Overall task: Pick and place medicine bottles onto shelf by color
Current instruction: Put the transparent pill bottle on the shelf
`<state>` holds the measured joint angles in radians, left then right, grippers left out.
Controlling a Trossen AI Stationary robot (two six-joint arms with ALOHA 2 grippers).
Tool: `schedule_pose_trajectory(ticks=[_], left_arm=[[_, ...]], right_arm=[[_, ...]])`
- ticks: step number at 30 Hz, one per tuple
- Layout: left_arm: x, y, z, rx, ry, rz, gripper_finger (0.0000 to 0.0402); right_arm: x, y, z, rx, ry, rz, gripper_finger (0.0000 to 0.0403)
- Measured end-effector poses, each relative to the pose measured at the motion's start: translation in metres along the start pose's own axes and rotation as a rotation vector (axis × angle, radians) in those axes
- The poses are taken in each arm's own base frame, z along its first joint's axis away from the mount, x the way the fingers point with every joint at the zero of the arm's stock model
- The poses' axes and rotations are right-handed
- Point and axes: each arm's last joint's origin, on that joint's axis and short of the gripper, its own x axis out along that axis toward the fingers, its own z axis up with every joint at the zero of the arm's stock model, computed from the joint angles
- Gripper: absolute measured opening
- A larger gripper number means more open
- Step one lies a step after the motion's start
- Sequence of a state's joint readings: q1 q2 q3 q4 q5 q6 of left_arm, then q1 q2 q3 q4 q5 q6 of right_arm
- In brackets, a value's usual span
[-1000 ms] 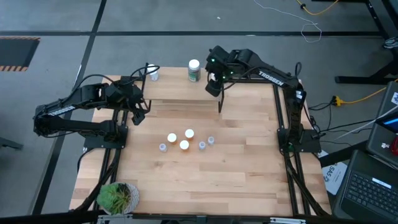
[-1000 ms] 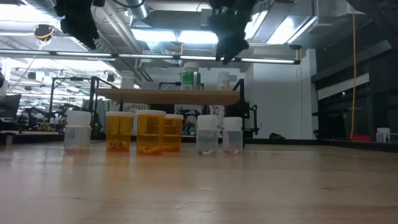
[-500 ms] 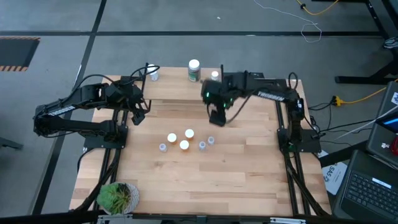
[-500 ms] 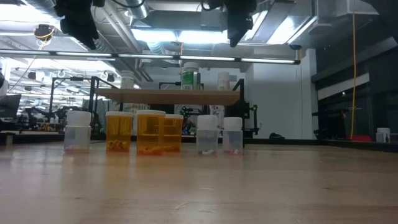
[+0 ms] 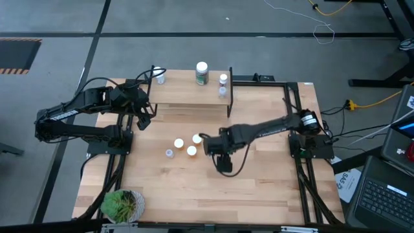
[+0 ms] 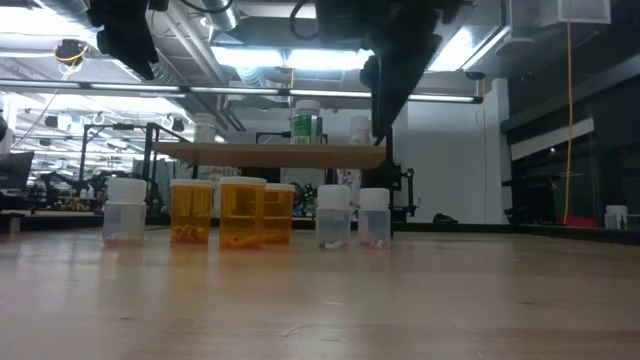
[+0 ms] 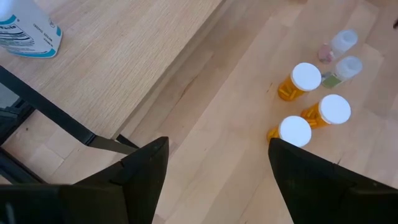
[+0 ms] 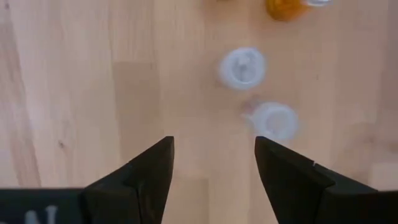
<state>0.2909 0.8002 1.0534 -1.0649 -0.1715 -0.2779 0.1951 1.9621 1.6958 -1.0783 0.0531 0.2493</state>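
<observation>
Bottles (image 6: 245, 212) upright, caps up; right gripper (image 8: 211, 165) above, jaws apart, empty; left gripper (image 7: 217, 165) likewise.

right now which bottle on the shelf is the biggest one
The green bottle with the white cap, mid-shelf. The white bottle at the shelf's left end and the bottles at the right end are smaller.

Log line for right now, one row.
right gripper: open, empty, above clear bottles | left gripper: open, waiting by shelf
</observation>
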Motion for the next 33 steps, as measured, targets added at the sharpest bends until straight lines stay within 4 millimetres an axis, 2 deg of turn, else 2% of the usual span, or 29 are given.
schedule_pose_trajectory(ticks=[8,13,22,27,33], left_arm=[[0.0,0.0,0.0,0.001,0.0,0.0,0.0271],[0.0,0.0,0.0,0.001,0.0,0.0,0.0271],[0.0,0.0,0.0,0.052,-0.001,0.001,0.0271],[0.0,0.0,0.0,0.053,-0.001,0.002,0.0271],[0.0,0.0,0.0,0.052,-0.001,0.002,0.0271]], right_arm=[[0.003,0.004,-0.002,0.068,-0.059,-0.169,0.0226],[0.003,-0.001,0.0,0.084,-0.061,-0.161,0.0226],[0.005,-0.036,0.007,0.095,-0.033,-0.125,0.0226],[0.006,-0.049,0.009,0.205,-0.027,-0.104,0.0226],[0.006,-0.061,0.002,0.286,0.058,-0.109,0.0226]])
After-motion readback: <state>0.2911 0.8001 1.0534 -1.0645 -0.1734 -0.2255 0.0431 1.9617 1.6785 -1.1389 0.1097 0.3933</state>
